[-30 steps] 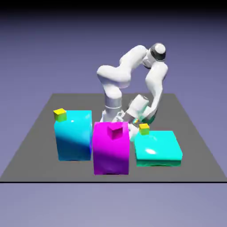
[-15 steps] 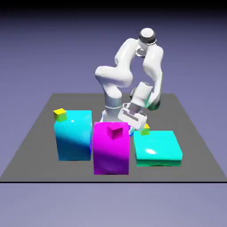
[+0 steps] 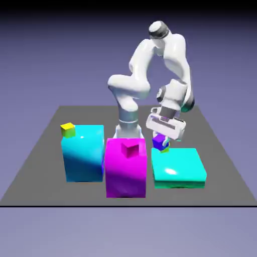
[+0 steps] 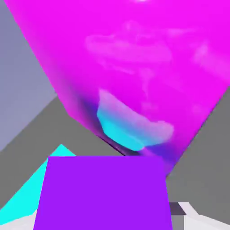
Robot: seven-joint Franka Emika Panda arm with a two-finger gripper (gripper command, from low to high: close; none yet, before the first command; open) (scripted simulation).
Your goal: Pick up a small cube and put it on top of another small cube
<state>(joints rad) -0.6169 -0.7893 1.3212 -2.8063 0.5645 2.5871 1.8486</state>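
Blue-violet small cube [image 3: 160, 142] sits pinched in my gripper [image 3: 161, 139], partly hiding a yellow cube [image 3: 165, 148]; fingertips are obscured.

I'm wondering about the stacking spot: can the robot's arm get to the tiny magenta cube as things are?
Probably yes: the tiny magenta cube has nothing on top, though the fingers already hold the blue-violet cube.

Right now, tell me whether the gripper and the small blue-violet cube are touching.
Touching. The hand view shows the cube large between the gripper's fingers, hiding their tips.
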